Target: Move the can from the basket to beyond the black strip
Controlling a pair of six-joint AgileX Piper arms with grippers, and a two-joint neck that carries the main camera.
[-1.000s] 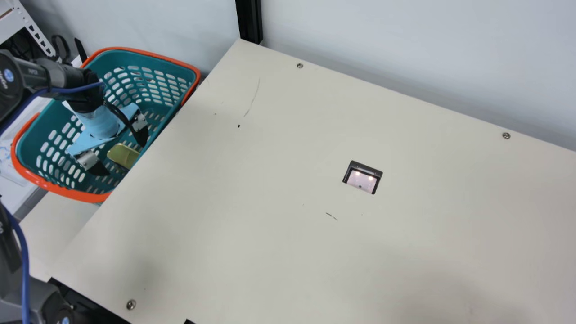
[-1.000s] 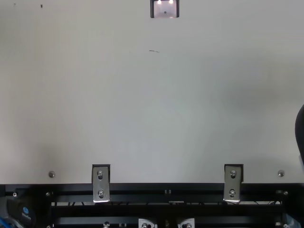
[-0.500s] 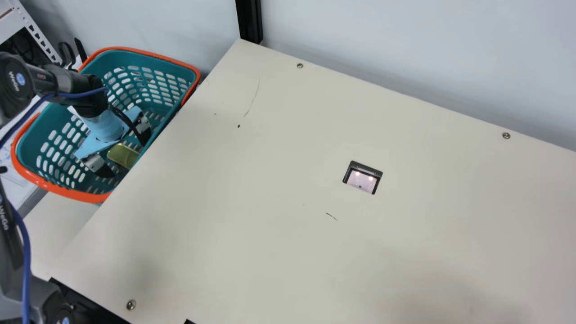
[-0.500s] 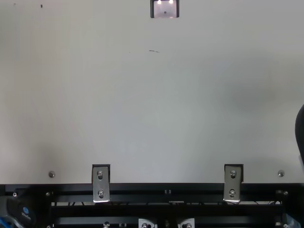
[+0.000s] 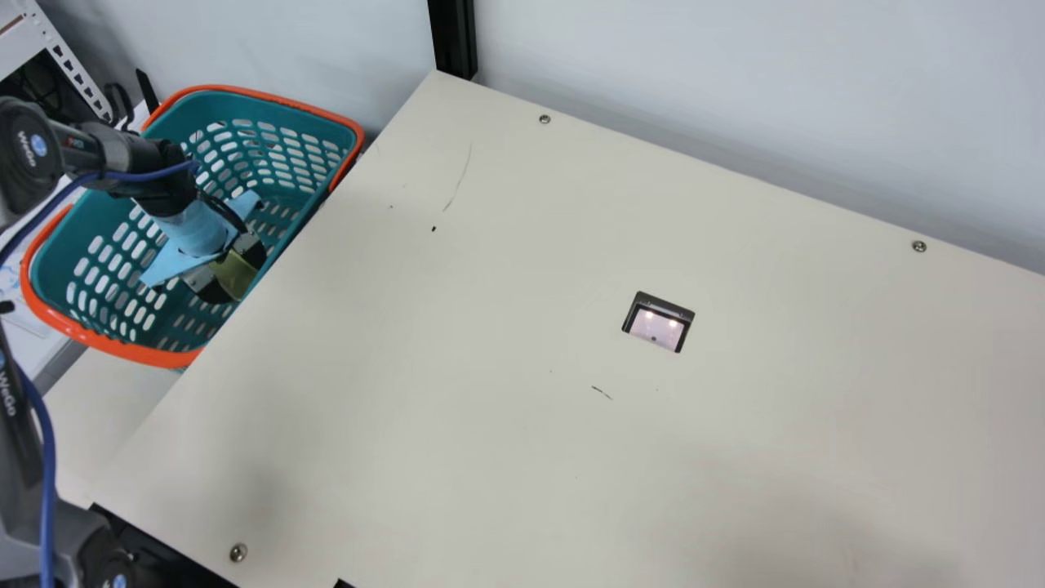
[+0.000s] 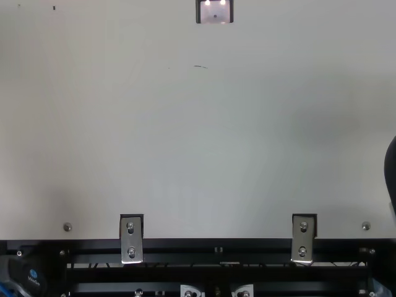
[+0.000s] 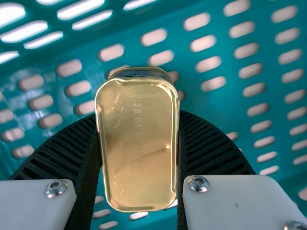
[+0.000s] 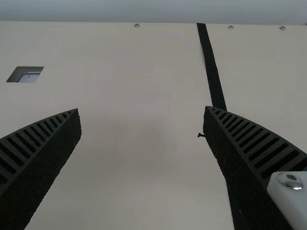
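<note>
In the main view, the left gripper (image 5: 237, 272) is down inside the teal basket (image 5: 122, 351), its two fingers closed around the gold, round-cornered can (image 5: 233, 277). The basket, with an orange rim and rows of oval holes, sits right beside the cream bench (image 5: 490, 367). A blue cable (image 5: 139, 175) runs along the left arm, and a dark-framed opening (image 5: 656, 325) is set into the bench.

In the top view, two metal brackets (image 6: 131, 241) (image 6: 304, 240) stand at the edge of the bench, over black rails (image 6: 216, 252).

In the left wrist view, the can is pinched between the ribbed fingers (image 7: 57, 148), one touching each long side. Its flat gold face is towards the camera, with the basket's perforated wall behind.

In the right wrist view, the right gripper (image 8: 142, 109) is spread wide over the bench. The black strip (image 8: 211, 67) runs from the bench's far edge and passes behind one of its fingers.
</note>
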